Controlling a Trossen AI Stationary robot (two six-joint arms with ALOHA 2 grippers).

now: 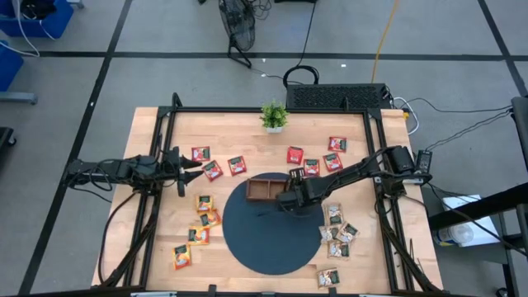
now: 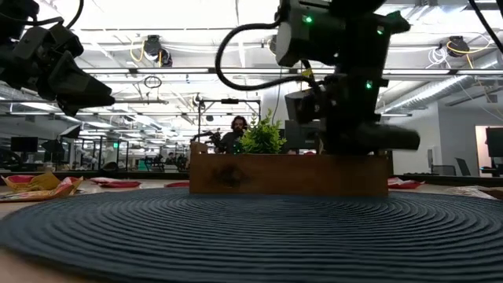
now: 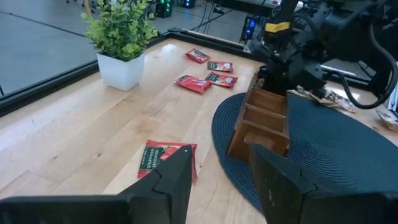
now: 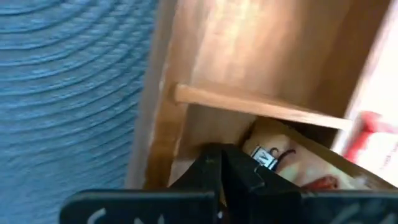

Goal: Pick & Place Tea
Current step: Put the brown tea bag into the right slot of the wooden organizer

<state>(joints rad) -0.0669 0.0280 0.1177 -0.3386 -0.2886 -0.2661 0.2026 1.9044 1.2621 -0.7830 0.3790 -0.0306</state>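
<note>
From above, the wooden table [image 1: 157, 247] holds scattered tea sachets [image 1: 212, 170]; the right gripper [image 1: 288, 198] hangs over the tray [image 1: 264, 189], the left gripper [image 1: 191, 165] parted and empty. The right wrist view shows its fingers clenched on a pale sachet [image 4: 283, 158] in the tray's compartment.

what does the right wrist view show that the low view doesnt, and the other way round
Only the right wrist view looks down into the wooden tray: a divider between compartments and a tea sachet going into one, held by the right gripper, whose fingers are shut.

Only the low view shows the tray's outer wall side-on, the potted plant behind it, red sachets flat on the table, the left arm raised at one side, and a person in the room beyond.

Both show the tray, the dark ribbed mat and the right arm at the tray.
</note>
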